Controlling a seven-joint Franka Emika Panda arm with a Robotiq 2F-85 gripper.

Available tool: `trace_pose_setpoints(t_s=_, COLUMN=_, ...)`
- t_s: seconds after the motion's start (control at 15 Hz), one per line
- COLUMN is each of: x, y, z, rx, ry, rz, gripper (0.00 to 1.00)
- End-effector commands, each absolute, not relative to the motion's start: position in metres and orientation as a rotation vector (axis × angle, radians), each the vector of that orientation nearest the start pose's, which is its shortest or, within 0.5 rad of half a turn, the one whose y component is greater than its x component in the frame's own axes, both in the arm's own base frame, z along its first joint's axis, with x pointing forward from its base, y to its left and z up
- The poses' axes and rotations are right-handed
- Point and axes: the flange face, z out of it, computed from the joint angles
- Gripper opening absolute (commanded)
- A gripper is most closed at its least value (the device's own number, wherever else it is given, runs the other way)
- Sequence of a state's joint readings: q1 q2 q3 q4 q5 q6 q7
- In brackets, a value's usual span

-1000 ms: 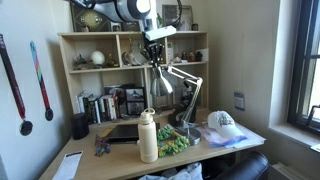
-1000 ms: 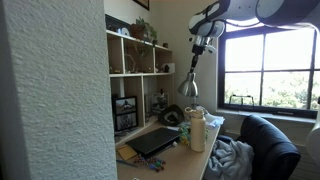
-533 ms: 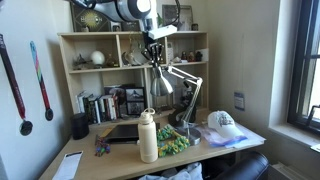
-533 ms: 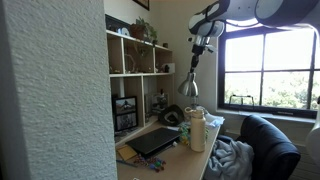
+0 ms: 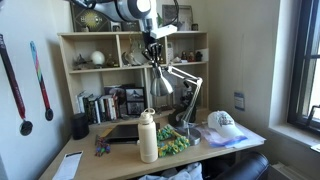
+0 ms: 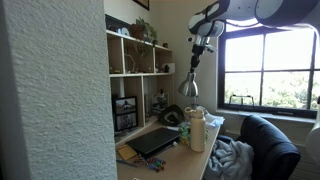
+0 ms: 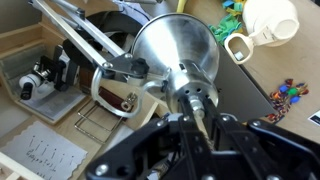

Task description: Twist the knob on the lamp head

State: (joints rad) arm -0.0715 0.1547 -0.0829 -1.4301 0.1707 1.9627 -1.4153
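A silver cone-shaped lamp head (image 7: pixel 172 50) hangs on a jointed silver arm (image 5: pixel 182 72) above the desk; it also shows in an exterior view (image 6: pixel 187 86). A small metal knob (image 7: pixel 197 97) sticks out of the top of the lamp head. My gripper (image 7: pixel 200 125) is shut on this knob, its black fingers on both sides of it. In both exterior views the gripper (image 5: pixel 155 57) (image 6: pixel 197 50) sits right above the lamp head, pointing down.
A wooden shelf unit (image 5: pixel 100 60) with books and small items stands behind the lamp. On the desk are a cream bottle (image 5: pixel 148 136), a laptop (image 5: pixel 122 131), a white cap (image 5: pixel 222 122) and coloured clutter (image 5: pixel 172 142). A window (image 6: pixel 265 70) is beside the desk.
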Motion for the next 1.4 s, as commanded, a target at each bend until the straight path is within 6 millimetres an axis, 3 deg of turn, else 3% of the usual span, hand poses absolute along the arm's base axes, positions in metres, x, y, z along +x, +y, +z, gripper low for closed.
trace_pose_setpoints(t_s=0.0, x=0.633, y=-0.087, z=0.6527, rx=-2.674, ry=-1.828, rz=-0.608, gripper=0.04)
trace_pose_setpoints(t_s=0.53, x=0.633, y=-0.0955, z=0.6541, rx=-2.846, ry=-1.472, rz=-0.637, gripper=0.04)
trace_pose_setpoints(t_s=1.33, x=0.6332, y=-0.0914, z=0.6549, rx=-3.074, ry=-0.842, rz=-0.661, gripper=0.04)
